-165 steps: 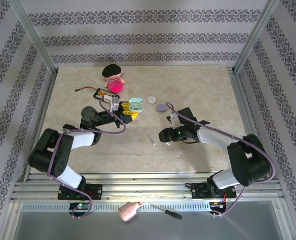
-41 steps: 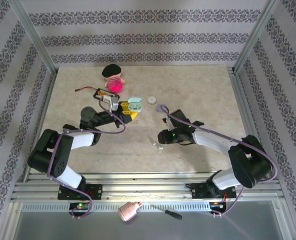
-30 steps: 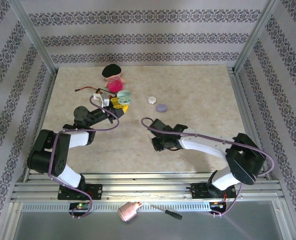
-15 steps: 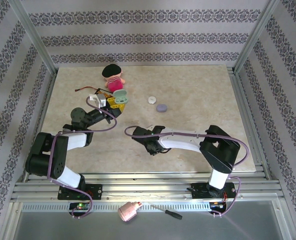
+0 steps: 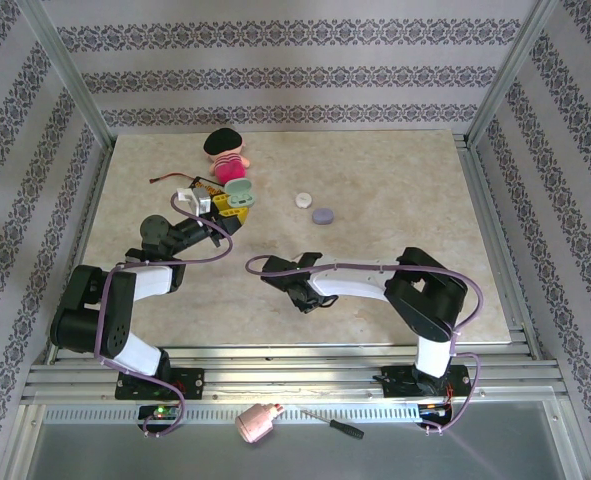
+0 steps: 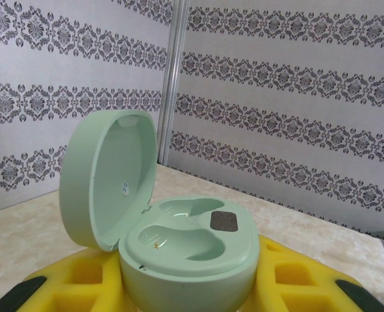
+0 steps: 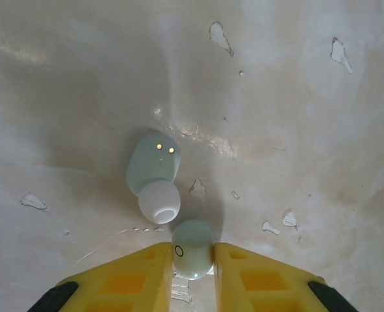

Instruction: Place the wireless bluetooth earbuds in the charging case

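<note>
The mint-green charging case (image 6: 188, 253) sits between the yellow fingers of my left gripper (image 6: 188, 276), which is shut on it. Its lid (image 6: 107, 182) stands open and both wells are bare. From above, the case (image 5: 238, 192) is held just in front of the doll. My right gripper (image 7: 193, 260) points down at the table, and its yellow fingers press both sides of a pale mint earbud (image 7: 193, 244). A second earbud (image 7: 154, 175) with a white tip lies on the table just beyond, a little to the left. From above, the right gripper (image 5: 303, 296) covers both buds.
A pink doll with a black hat (image 5: 225, 155) stands at the back left. A white round case (image 5: 303, 200) and a lilac case (image 5: 322, 215) lie mid-table. A pink bottle (image 5: 258, 423) and a screwdriver (image 5: 335, 424) rest on the front rail.
My right arm turned its gripper and lowered it a little, and its jaws narrowed onto the bud. The left gripper carried the open case back towards the doll, then held still.
</note>
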`<state>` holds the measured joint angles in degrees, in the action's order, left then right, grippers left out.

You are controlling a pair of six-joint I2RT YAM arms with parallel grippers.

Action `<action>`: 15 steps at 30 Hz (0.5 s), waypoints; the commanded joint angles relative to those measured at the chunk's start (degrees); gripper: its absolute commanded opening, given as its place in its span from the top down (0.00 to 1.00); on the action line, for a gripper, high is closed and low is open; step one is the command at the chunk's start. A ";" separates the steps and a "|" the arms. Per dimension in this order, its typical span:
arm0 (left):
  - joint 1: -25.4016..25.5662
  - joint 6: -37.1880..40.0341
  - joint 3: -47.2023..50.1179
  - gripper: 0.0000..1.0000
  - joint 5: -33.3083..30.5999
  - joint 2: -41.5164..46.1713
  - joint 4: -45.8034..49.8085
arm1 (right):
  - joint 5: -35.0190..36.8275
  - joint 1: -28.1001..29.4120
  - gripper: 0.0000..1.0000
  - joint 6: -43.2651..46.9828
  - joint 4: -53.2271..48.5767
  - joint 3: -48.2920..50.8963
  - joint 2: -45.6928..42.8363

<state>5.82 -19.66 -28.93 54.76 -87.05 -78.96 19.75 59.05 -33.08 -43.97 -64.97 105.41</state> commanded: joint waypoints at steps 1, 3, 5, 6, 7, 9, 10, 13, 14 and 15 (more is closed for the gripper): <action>-0.91 0.78 0.17 0.76 0.05 1.09 -2.74 | 1.91 0.80 0.77 0.39 -2.00 -1.47 1.03; -0.97 0.80 0.03 0.76 0.11 1.00 -2.78 | 2.11 0.89 0.77 0.67 -2.17 -1.74 1.12; -0.95 0.69 -0.05 0.76 0.12 0.87 -2.78 | 2.14 0.98 0.77 0.89 -2.22 -1.92 1.49; -0.94 0.71 -0.03 0.76 0.14 0.87 -2.78 | 2.22 0.98 0.77 0.95 -2.19 -2.00 1.71; -0.94 0.68 -0.04 0.76 0.09 0.87 -2.78 | 2.29 0.98 0.77 1.08 -2.41 -2.18 2.02; -0.91 0.75 0.00 0.76 0.19 0.89 -2.78 | 2.62 1.00 0.77 1.30 -2.78 -2.34 2.73; -0.99 0.67 -0.05 0.76 0.18 0.87 -2.76 | 2.87 0.99 0.77 1.42 -2.99 -2.45 2.87; -0.94 0.61 0.01 0.76 0.18 0.82 -2.78 | 3.50 1.07 0.76 1.89 -3.43 -2.77 3.40; -0.90 0.60 -0.07 0.76 0.20 0.85 -2.78 | 3.69 1.04 0.76 2.17 -3.56 -2.79 3.49; -0.93 0.64 -0.07 0.76 0.18 0.82 -2.76 | 3.72 1.07 0.76 2.37 -3.65 -2.96 3.62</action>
<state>5.80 -19.66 -28.93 54.76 -87.05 -78.96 21.67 59.53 -31.92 -45.52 -66.72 107.79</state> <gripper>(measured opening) 0.346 0.240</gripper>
